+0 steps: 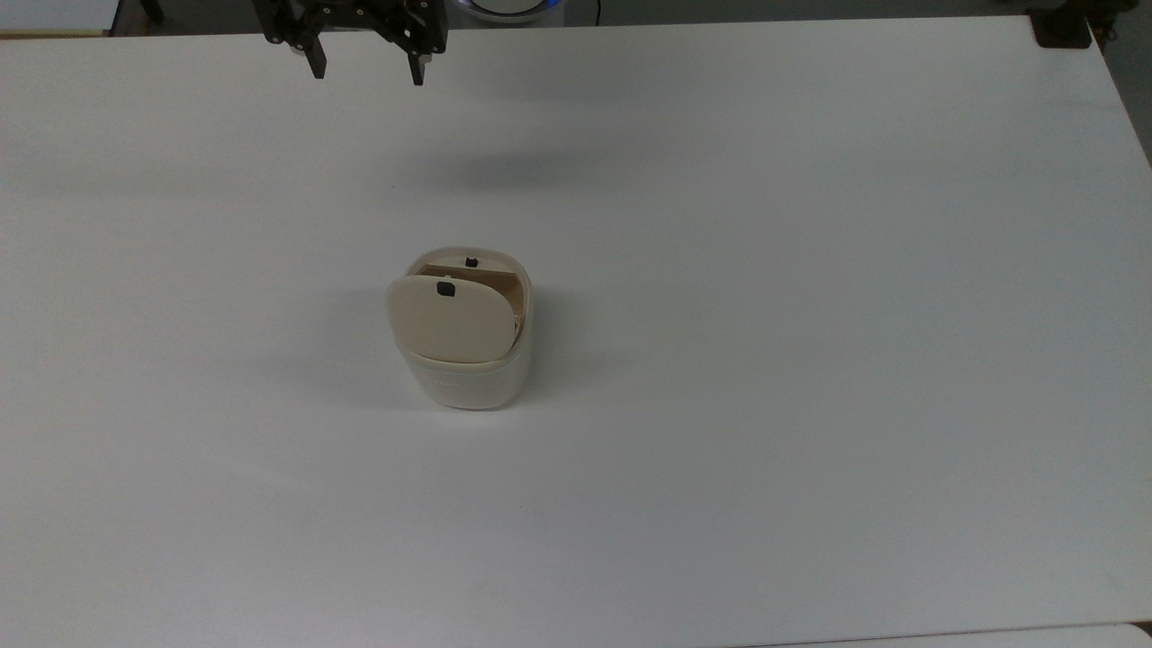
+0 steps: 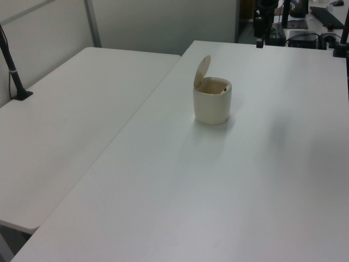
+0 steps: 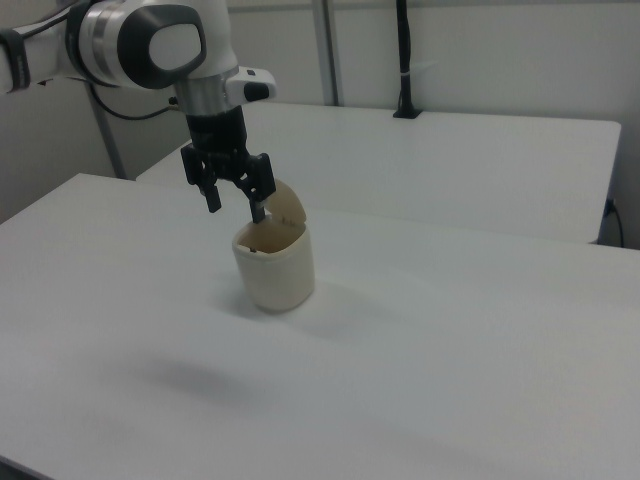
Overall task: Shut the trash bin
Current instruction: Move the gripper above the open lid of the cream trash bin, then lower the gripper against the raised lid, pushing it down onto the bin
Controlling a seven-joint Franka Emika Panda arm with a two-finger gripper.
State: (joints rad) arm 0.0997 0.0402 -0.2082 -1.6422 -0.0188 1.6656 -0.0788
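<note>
**Open fingers high above the far edge, bin lid upright**

The fingers (image 1: 314, 65) of the gripper (image 1: 364, 72) are spread apart and hold nothing, both tips pointing down at the upper left of the top view. The gripper hangs well above the surface (image 1: 810, 360), near its far edge; a soft shadow falls on the white top below it. Such a wide, empty spread suits a push more than a grasp, since closing this lid probably needs only a downward press.

In the right view the gripper (image 3: 232, 204) sits at upper left of centre and seems to overlap the bin, but the top view shows them well apart.

The trash bin (image 1: 468, 382) stands alone at the middle of the surface, left of centre in the top view. Its beige lid (image 1: 450, 319) is tipped up on its hinge, the black button (image 1: 444, 288) near its upper edge, so the mouth is uncovered. In the left view the lid (image 2: 202, 71) rises from the bin's left rim, and the closing push would likely have to come from that side.
</note>
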